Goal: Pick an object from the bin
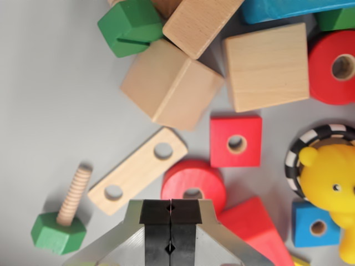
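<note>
claw (171,233) clenched, pads together, empty | red ring (194,185) just beyond its tips, two-hole wooden strip (138,170) beside it on the grey bin floor (50,111) | risk: descending still clenched would shove the ring into the red wedge (258,227)

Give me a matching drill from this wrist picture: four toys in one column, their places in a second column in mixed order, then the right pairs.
Toys:
1. green bolt
2. yellow bear
3. red square block
4. two-hole plank

Places:
A. right edge, inside a black-and-white ring
B. bottom left, alone on the grey floor
C. centre, right of the plank's upper end
D. lying diagonally, left of the red ring

Pairs: 1-B, 2-A, 3-C, 4-D
</note>
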